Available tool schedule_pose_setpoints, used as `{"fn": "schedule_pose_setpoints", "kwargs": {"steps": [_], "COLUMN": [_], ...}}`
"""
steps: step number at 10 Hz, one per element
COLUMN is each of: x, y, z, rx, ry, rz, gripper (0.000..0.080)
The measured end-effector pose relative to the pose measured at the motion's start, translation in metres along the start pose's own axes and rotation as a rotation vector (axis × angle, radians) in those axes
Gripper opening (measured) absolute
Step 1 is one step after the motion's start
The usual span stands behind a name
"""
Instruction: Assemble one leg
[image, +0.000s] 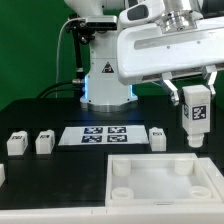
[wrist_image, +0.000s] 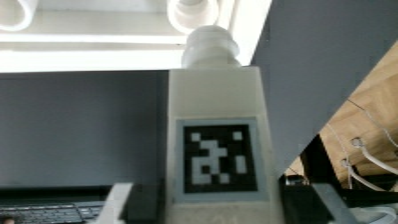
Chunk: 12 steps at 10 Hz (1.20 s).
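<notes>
My gripper is shut on a white leg with a black-and-white tag on its face. It holds the leg upright in the air above the far right part of the large white tray-like piece. In the wrist view the leg fills the middle, gripped at its near end between the two fingers, with its round peg pointing away. Three more legs rest on the black table: two at the exterior view's left and one beside the marker board.
The marker board lies flat at the table's middle, in front of the arm's base. Another white piece shows at the left edge. The tray-like piece has round corner sockets.
</notes>
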<state>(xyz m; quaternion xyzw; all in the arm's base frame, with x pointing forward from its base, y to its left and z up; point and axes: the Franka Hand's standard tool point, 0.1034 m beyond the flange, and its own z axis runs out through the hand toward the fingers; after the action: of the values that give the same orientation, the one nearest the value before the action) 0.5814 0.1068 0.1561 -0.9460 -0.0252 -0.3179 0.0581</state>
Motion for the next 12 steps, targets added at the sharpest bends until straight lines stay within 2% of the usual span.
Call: {"fn": "schedule_pose_setpoints", "kwargs": {"steps": [1, 2, 3, 4, 5, 6, 8, 12], "x": [-0.004, -0.029, -0.059, -0.027, -0.021, -0.019, -0.016, -0.006], "y": [-0.002, -0.019, -0.032, -0.029, -0.023, -0.021, -0.025, -0.015], "z": [0.002, 0.012, 0.036, 0.044, 0.058, 0.065, 0.059, 0.059], "rx": [0.002, 0.009, 0.023, 0.018, 0.01, 0.01, 0.016, 0.007], "ry": [-0.002, 0.016, -0.101, -0.044, -0.03, -0.036, -0.045, -0.036], "rz": [-0.002, 0.012, -0.027, -0.051, -0.073, -0.078, -0.077, -0.075], "gripper": [0.0291, 0.0291, 0.0291, 0.0291, 0.0291, 0.0291, 0.0291, 0.0291]}}
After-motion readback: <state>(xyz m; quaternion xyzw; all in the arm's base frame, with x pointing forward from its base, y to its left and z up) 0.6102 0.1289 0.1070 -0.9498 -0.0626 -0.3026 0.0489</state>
